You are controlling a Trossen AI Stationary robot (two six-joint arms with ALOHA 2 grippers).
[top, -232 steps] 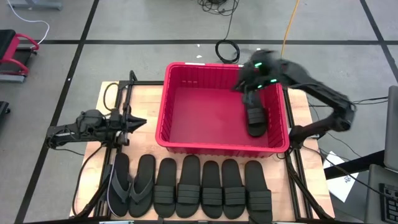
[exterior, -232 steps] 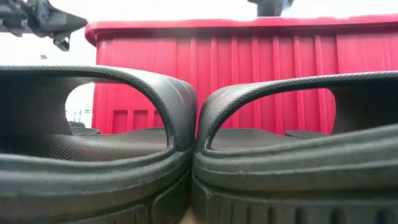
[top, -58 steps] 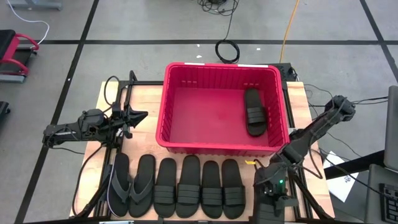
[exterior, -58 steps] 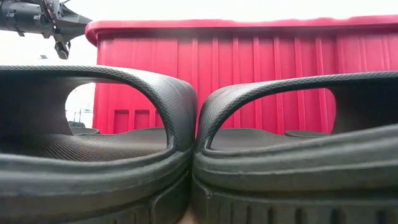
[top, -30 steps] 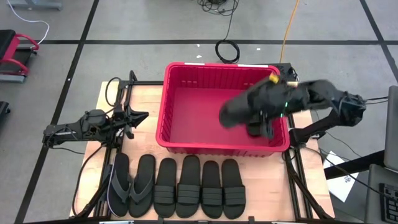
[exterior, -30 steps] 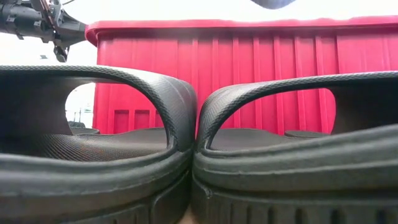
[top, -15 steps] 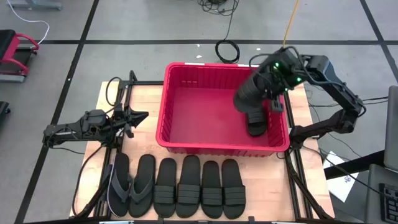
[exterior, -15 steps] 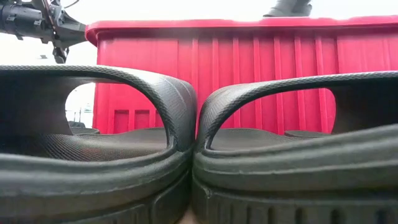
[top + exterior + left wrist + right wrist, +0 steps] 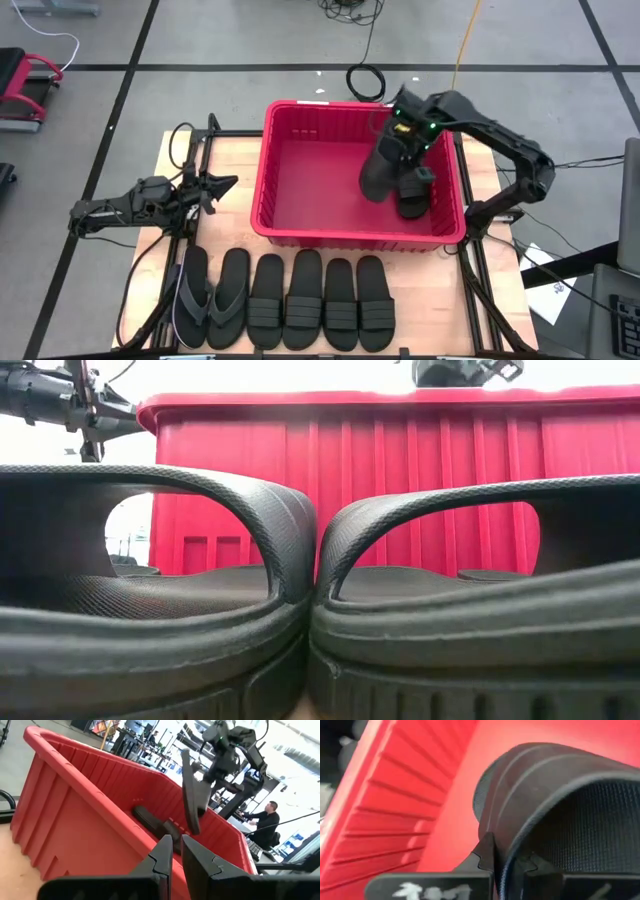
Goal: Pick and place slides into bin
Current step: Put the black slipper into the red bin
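The red bin stands at the table's far middle, with one black slide lying flat on its floor by the right wall. My right gripper is above the bin's right half, shut on a second banded slide that hangs over the bin; it also shows in the left wrist view. Several slides lie sole-down in a row at the near edge: two flip-flops on the left, banded ones beside them. My left gripper is shut and empty, left of the bin. My right gripper pinches the ribbed band's edge between its two fingers, one finger over the band and one under it. The fingers come from above, pointing down. The slide hangs almost upright below them, clear of the bin's floor.
The bin's left half has bare floor. A black cable coil lies on the floor beyond the table. In the low view two banded slides fill the foreground before the bin's wall. People sit in the room behind.
My right gripper has carried the slide over the bin's right half, first toward the far edge, then slightly toward the left and down. The slide has stayed in its hold and now hangs nearly upright beside the slide lying in the bin.
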